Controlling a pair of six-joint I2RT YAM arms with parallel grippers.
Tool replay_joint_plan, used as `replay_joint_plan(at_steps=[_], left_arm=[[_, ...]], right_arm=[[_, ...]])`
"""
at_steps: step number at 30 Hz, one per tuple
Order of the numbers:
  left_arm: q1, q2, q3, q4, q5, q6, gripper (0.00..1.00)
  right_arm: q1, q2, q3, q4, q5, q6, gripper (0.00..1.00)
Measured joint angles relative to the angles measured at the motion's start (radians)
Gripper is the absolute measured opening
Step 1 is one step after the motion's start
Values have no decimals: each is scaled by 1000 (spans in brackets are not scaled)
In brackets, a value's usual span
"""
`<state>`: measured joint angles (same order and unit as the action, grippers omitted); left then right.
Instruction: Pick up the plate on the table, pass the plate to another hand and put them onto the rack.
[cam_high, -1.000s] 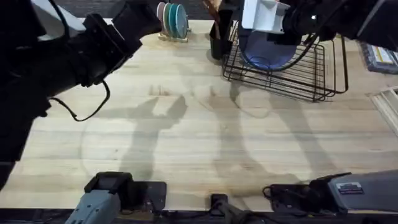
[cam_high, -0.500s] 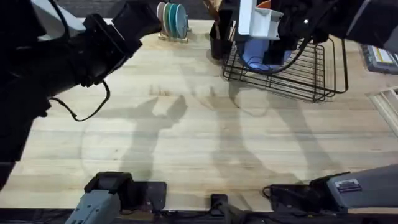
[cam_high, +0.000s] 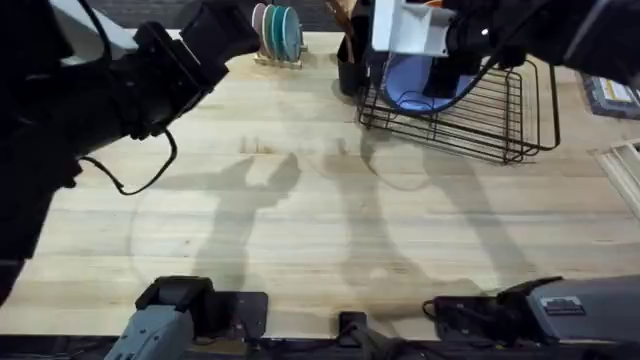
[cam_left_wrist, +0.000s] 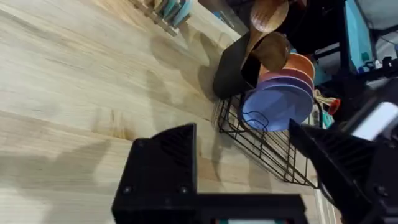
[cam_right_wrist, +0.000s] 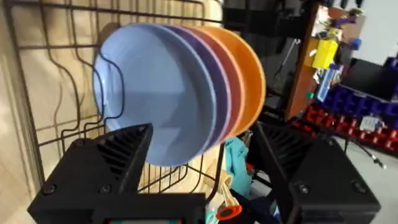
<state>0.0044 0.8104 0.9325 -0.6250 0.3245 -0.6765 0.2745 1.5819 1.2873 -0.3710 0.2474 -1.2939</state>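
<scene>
Round, plain light-blue plate (cam_right_wrist: 158, 99) w/ shallow raised rim: stands on edge in a slot of the black wire dish rack (cam_high: 480, 115), concave face toward the right wrist camera. Surface matte, uniform, unpatterned; a loop of rack wire crosses in front of its face. Directly behind it, same size, a purple plate (cam_right_wrist: 214, 93), then a salmon-red plate, then an orange plate (cam_right_wrist: 245, 81), the four packed close in a row. In the left wrist view the same stack reads blue (cam_left_wrist: 277, 109), purple (cam_left_wrist: 287, 79), salmon-red, orange (cam_left_wrist: 298, 63).

Rack sits at the far right of the light wooden plank table (cam_high: 300, 220). Black utensil holder (cam_left_wrist: 231, 70) w/ wooden spoons (cam_left_wrist: 267, 28) stands just beside the rack's left end. Small wooden stand w/ pink & teal plates (cam_high: 277, 35) at the far edge, well apart from the rack.

Right gripper (cam_right_wrist: 205, 162): black fingers spread wide, nothing between them, just in front of the blue plate, not touching it. Right arm hangs above the rack in the overhead view.

Left gripper (cam_left_wrist: 249, 162): fingers apart, empty, raised over the table's left side, well apart from rack.
</scene>
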Motion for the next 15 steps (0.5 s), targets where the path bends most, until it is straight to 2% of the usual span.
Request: replay_joint_plan(at_steps=[9, 15], left_arm=[[0, 0, 0, 0, 0, 0, 994], [0, 0, 0, 0, 0, 0, 993]], right_arm=[[0, -102, 0, -13, 0, 174, 999], [0, -178, 0, -62, 0, 405, 997]])
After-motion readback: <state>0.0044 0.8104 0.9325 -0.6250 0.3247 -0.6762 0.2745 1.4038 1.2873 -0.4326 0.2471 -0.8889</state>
